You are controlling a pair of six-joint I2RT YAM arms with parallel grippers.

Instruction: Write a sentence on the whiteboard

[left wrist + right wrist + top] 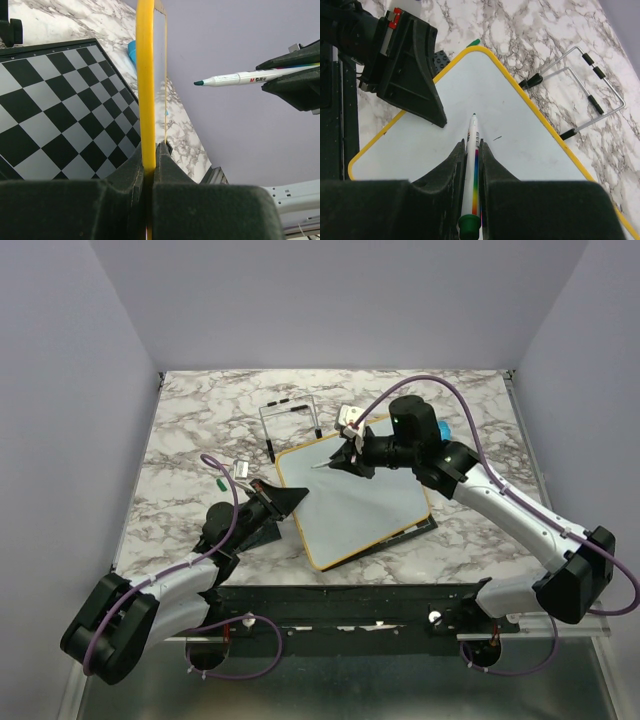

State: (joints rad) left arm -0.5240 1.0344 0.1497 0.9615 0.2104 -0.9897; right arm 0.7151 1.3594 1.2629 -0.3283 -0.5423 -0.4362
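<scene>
The whiteboard (pixel 360 505) sits mid-surface on the chessboard (pixel 50 110), turned diamond-wise. It's basically blank apart from one tiny stroke. The right tool (pixel 347 457) is clamped on the marker (pixel 472 145), whose long axis points at the board's far corner, with the tip hovering off it, not touching. The left tool (pixel 283 498) pinches the board's left frame, arm stretched low.

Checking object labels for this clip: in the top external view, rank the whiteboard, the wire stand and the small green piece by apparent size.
1. whiteboard, by far the largest.
2. wire stand, clearly smaller in outline.
3. green piece, tiny, on the marble left of the board.
</scene>
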